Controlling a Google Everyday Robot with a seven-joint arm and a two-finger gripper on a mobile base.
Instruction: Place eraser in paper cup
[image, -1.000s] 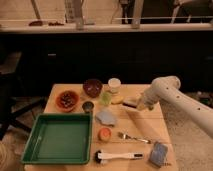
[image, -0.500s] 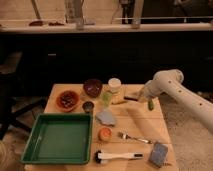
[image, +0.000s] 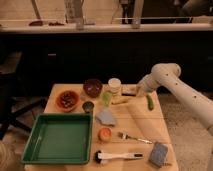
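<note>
As I judge it, the job is well under way: the eraser (image: 128, 90) is held in my gripper above the table's far side, just right of the paper cup (image: 115, 85), not in it. Grasping, lifting and dropping are all left. My arm (image: 170, 80) reaches in from the right, elbow high, bending down to the table's far right. My gripper (image: 137, 90) sits clenched at the eraser's right end (pinching it).
</note>
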